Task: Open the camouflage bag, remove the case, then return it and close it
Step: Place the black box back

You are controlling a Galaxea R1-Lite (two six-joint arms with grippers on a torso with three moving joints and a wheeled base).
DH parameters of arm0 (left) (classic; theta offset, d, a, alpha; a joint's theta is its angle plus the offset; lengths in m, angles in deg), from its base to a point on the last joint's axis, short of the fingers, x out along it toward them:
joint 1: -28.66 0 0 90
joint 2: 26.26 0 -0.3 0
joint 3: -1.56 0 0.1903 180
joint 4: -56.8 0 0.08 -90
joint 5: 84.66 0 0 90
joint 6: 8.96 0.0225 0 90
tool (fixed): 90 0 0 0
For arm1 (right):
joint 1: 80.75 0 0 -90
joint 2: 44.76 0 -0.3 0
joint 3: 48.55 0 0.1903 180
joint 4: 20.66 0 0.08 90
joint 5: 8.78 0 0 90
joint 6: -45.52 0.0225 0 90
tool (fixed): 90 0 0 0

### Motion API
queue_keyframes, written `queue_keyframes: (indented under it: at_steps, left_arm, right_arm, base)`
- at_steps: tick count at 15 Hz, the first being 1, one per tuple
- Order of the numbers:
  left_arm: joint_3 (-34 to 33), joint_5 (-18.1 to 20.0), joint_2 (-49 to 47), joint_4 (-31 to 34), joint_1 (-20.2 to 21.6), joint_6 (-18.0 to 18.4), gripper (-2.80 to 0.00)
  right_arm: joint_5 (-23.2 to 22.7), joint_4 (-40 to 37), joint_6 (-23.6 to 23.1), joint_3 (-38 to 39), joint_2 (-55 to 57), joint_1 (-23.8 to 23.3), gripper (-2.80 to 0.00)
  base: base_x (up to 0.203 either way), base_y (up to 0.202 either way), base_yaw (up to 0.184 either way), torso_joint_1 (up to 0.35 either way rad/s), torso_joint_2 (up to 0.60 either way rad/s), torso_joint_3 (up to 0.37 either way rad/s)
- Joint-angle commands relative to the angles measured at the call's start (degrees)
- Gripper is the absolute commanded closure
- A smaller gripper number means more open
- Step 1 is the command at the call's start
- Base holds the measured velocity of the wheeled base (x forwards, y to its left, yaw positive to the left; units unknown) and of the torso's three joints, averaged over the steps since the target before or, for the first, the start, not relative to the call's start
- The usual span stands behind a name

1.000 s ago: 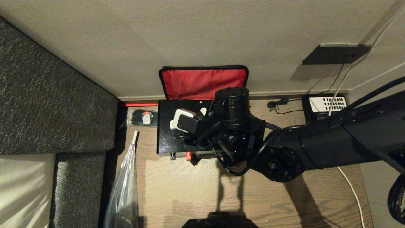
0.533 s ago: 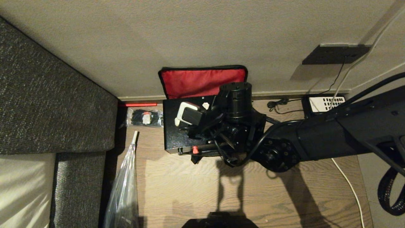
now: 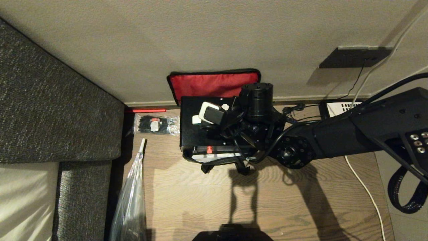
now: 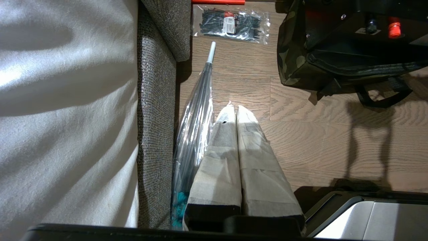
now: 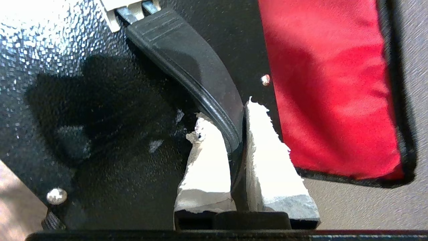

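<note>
Black and pebbled, the case (image 3: 194, 127) hangs from your right gripper (image 5: 239, 117), whose two white-padded fingers (image 5: 204, 160) are pinched tight on the case's curved black carry handle (image 5: 197, 73) — you can see the handle squeezed between the pads in the right wrist view. In the head view the case sits directly over the camouflage bag (image 4: 294, 57), its near edge with the small red spot (image 3: 209, 149) just above the bag's open front rim, where a strip of pale lining shows; you cannot tell from these views whether the case's underside is touching the bag's floor. The bag's red-lined lid (image 3: 210, 85) stands propped open against the wall (image 3: 214, 36) behind it, and the black straps (image 3: 234, 162) trail onto the wooden floor (image 3: 200, 201) in front. Your right arm (image 3: 351, 134) reaches in from the right side, crossing over the black telephone (image 3: 337, 108) by the skirting. Your left gripper (image 4: 235, 112) is parked low and well apart from the bag, its taped fingers pressed together with nothing between them, beside a clear folded umbrella (image 3: 130, 201) that lies along the grey sofa (image 3: 50, 100). To the left of the bag, near the wall, lies the clear packet of black ties (image 3: 155, 124).
</note>
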Motion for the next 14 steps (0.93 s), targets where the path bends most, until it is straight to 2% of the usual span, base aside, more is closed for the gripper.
queue_keyframes:
  at_steps: [1, 7, 14]
  left_arm:
    - [-0.18, -0.02, 0.11, 0.00, 0.02, -0.04, 0.00]
    - [-0.18, -0.02, 0.11, 0.00, 0.02, -0.03, 0.00]
    - [-0.18, -0.02, 0.04, 0.00, 0.02, -0.02, 0.00]
  right_arm:
    - [0.19, -1.06, -0.57, 0.60, -1.48, -0.03, 0.00]
    - [0.24, -1.48, -0.61, 1.75, -1.00, -0.03, 0.00]
    - [0.28, -8.03, 1.32, 1.60, -5.57, 0.08, 0.00]
  base:
    - [0.000, 0.000, 0.000, 0.000, 0.00, 0.000]
    - [0.000, 0.000, 0.000, 0.000, 0.00, 0.000]
    - [0.000, 0.000, 0.000, 0.000, 0.00, 0.000]
